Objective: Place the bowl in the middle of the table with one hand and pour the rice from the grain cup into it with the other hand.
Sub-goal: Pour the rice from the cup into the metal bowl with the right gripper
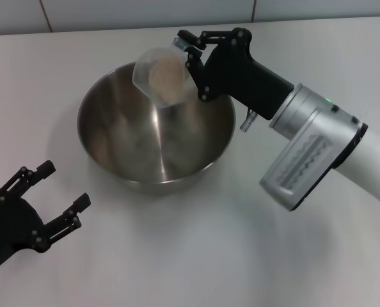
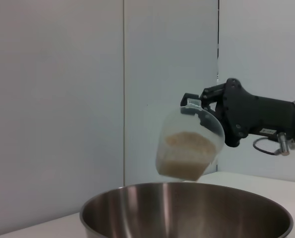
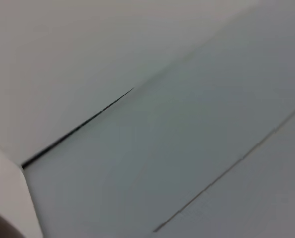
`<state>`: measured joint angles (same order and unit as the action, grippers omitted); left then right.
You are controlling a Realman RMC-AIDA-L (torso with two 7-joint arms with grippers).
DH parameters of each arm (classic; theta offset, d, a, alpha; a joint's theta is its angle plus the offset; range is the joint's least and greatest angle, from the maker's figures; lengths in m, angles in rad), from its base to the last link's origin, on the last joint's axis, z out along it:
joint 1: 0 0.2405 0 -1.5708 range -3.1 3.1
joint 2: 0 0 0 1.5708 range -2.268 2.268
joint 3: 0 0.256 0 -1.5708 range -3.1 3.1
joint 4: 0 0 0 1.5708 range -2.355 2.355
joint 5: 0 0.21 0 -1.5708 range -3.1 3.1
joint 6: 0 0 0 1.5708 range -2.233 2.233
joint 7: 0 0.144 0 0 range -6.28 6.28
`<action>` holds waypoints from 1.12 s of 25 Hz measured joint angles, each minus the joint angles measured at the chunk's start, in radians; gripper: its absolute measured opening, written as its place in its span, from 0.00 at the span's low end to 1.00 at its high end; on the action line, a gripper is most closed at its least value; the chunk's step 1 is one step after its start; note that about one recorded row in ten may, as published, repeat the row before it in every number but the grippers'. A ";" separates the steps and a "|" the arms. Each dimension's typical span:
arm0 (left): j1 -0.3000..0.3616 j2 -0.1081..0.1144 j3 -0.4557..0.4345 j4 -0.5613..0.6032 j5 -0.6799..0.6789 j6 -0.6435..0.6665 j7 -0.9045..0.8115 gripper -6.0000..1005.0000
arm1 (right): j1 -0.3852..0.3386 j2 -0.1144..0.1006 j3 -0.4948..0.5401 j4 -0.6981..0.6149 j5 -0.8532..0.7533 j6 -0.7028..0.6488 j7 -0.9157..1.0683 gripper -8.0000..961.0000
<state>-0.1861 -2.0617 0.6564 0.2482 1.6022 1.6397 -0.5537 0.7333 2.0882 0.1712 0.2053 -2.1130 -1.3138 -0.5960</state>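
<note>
The steel bowl (image 1: 157, 131) stands on the white table (image 1: 196, 256), near its middle. My right gripper (image 1: 189, 52) is shut on the clear grain cup (image 1: 161, 78) and holds it tilted over the bowl's far rim. The rice (image 1: 162, 74) sits inside the tilted cup. In the left wrist view the cup (image 2: 189, 144) with rice (image 2: 184, 153) hangs just above the bowl (image 2: 187, 210), held by the right gripper (image 2: 199, 106). My left gripper (image 1: 61, 198) is open and empty, near the table's front left, apart from the bowl.
A tiled wall (image 1: 145, 13) runs along the table's far edge. The right arm's silver and white wrist (image 1: 311, 150) reaches in over the table's right side. The right wrist view shows only the wall and a pale edge.
</note>
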 joint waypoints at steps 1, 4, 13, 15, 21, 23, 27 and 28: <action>0.001 0.000 0.000 0.000 -0.001 0.000 0.000 0.84 | 0.000 0.000 0.002 0.005 0.000 0.000 -0.051 0.04; 0.005 0.000 0.000 0.000 -0.003 0.000 0.000 0.84 | 0.000 0.000 0.002 0.034 0.001 0.001 -0.261 0.04; 0.007 0.000 -0.001 -0.001 -0.005 -0.002 0.002 0.84 | 0.001 0.003 0.001 0.103 -0.004 0.080 -0.842 0.04; 0.007 0.000 -0.001 -0.001 -0.005 -0.003 0.001 0.84 | 0.003 0.003 -0.001 0.104 -0.005 0.079 -0.905 0.04; 0.007 0.000 -0.001 -0.001 -0.005 -0.003 0.002 0.84 | 0.004 0.003 -0.001 0.100 -0.021 0.070 -1.028 0.04; 0.007 0.000 -0.001 -0.001 -0.005 -0.003 0.002 0.84 | 0.005 0.003 0.008 0.095 -0.046 0.069 -1.069 0.04; 0.007 0.000 -0.001 -0.001 -0.005 -0.003 0.002 0.84 | 0.010 0.003 0.014 0.089 -0.069 0.068 -1.191 0.04; 0.007 0.000 -0.001 -0.001 -0.005 -0.003 0.002 0.84 | 0.011 0.003 0.014 0.089 -0.069 0.068 -1.218 0.04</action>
<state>-0.1794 -2.0619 0.6550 0.2469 1.5968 1.6366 -0.5522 0.7443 2.0907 0.1848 0.2944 -2.1823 -1.2461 -1.8141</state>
